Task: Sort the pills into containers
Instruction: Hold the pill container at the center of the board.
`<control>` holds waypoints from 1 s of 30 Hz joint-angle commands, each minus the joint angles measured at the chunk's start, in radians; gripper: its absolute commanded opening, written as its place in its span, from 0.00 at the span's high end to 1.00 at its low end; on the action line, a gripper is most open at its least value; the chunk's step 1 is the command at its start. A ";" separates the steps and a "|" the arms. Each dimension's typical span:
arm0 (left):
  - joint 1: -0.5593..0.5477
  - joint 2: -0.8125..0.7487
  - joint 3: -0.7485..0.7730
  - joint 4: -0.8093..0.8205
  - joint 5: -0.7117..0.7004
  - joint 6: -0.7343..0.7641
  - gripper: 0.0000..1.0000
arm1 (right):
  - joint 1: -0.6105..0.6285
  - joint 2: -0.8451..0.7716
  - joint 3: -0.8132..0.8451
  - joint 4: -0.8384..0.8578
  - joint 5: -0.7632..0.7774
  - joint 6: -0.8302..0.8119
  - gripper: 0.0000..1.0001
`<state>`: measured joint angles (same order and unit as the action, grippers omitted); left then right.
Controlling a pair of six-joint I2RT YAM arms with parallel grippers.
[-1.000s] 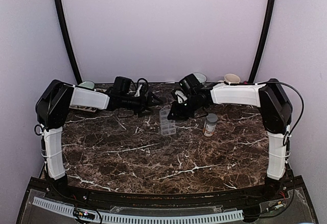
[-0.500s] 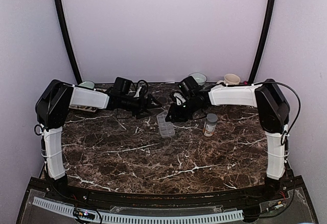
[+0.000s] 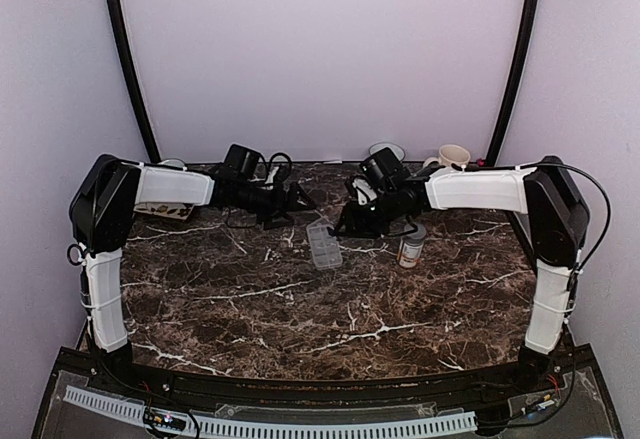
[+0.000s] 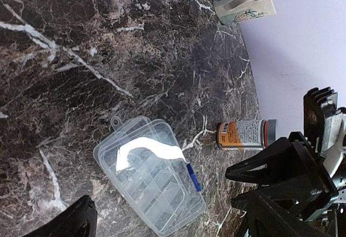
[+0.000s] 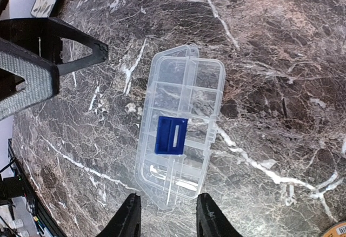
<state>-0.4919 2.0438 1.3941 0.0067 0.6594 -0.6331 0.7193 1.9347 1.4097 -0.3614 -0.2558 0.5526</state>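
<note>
The containers are the compartments of a clear organizer box [image 3: 322,244] lying closed on the marble table, a blue latch [image 5: 172,134] on its side. In the left wrist view the organizer box [image 4: 151,175] shows a white glare on its lid. My right gripper [image 5: 168,211] is open, its fingertips flanking the box's near end without pressing on it. In the top view it [image 3: 349,222] hovers at the box's far right corner. My left gripper [image 3: 303,199] hangs wide open above the table behind the box, holding nothing. The pills are out of view.
A grey-capped bottle with an orange and white label [image 3: 411,245] stands right of the box. A cream mug [image 3: 453,155] and a bowl [image 3: 387,149] sit at the back wall. A patterned flat object [image 3: 162,210] lies at the back left.
The right gripper's jaws have widened and it has moved slightly to the right, still at the box. The box ended up shifted slightly left and turned. The left arm barely moved.
</note>
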 commanded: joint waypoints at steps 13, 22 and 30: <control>-0.028 0.116 0.456 -0.519 -0.165 0.245 0.01 | 0.003 0.046 -0.025 0.030 0.101 -0.041 0.71; -0.058 0.223 0.609 -0.663 -0.229 0.312 0.01 | 0.009 0.065 -0.022 0.042 0.077 -0.029 0.71; -0.075 0.282 0.705 -0.715 -0.251 0.331 0.01 | 0.021 0.082 -0.004 0.038 0.067 -0.027 0.71</control>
<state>-0.5587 2.3257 2.0480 -0.6537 0.4286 -0.3290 0.7235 1.9923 1.3762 -0.3401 -0.1753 0.5247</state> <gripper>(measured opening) 0.988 0.293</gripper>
